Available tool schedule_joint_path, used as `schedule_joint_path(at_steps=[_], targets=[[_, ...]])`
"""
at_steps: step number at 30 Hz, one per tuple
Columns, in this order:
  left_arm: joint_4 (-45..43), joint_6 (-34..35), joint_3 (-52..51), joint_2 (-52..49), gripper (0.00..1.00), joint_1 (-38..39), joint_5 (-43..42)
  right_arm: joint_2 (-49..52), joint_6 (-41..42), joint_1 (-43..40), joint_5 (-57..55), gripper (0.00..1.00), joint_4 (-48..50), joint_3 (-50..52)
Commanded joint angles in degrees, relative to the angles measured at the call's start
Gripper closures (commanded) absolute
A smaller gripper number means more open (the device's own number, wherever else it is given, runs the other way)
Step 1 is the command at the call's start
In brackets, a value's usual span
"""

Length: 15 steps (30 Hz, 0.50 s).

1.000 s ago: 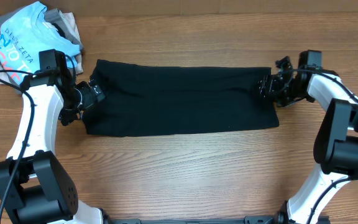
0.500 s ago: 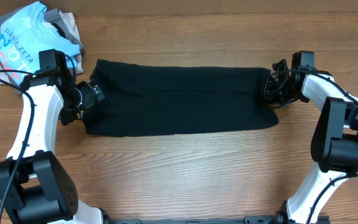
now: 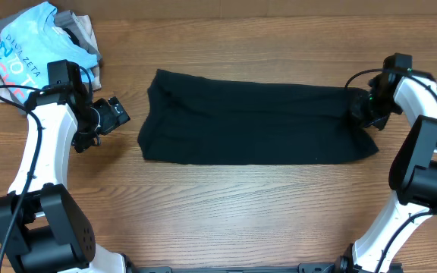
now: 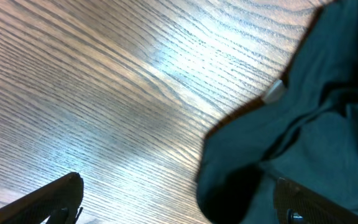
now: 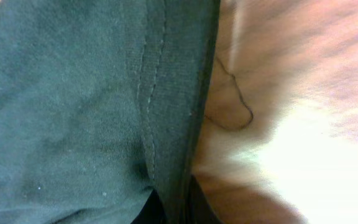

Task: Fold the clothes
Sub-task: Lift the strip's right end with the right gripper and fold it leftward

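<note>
Over on the right: right gripper (image 3: 360,111) clenched tight on the far right end of the black garment (image 3: 256,117), pinching the fabric just at its edge. Up close from the right wrist: stitched hem (image 5: 151,93) running top to bottom, dark fingertips (image 5: 166,213) biting on it at the bottom of the view. Beside it, blurred wooden table (image 5: 291,93), with a loose dark thread (image 5: 235,102) lying on the wood right next to the hem.

Laid out long and flat across the middle of the table, left to right. A few wrinkles near the left end, right corner tapering to a point just below the grip.

Now the left side: left gripper (image 3: 114,114) released, spread wide, holding nothing, clear of the garment's left edge with bare wood between. From the left wrist: both fingers (image 4: 51,199) low in the corners, far apart. Crumpled black fabric spilling in from the right, small white label (image 4: 276,92) peeking out at its edge.

Up in the far left corner: light blue tee (image 3: 29,42) with white and red lettering, heaped on grey and beige garments (image 3: 86,30), well apart from the black one.
</note>
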<state>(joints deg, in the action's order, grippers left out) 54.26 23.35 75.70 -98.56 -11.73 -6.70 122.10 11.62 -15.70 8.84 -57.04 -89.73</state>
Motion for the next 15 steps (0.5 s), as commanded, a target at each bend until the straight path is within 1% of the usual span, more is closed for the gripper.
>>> schedule_joint_path(at_steps=[1, 7, 11, 15], targets=[[-0.3, -1.5, 0.5, 0.8, 0.00, -0.2, -0.4, -0.3, 0.9, 0.7, -5.0, 0.96, -1.9, -5.0], [-0.3, -1.5, 0.5, 0.8, 0.00, -0.2, -0.4, -1.9, 0.9, 4.9, -6.0, 0.96, -5.4, -8.4], [-0.3, -1.5, 0.5, 0.8, 0.00, -0.2, -0.4, -1.9, 5.3, 9.2, -15.0, 0.96, -6.8, -8.4], [-0.4, -1.5, 0.5, 0.8, 0.00, -0.2, -0.4, -1.9, 5.4, 13.6, -17.7, 0.96, -7.0, -8.4]])
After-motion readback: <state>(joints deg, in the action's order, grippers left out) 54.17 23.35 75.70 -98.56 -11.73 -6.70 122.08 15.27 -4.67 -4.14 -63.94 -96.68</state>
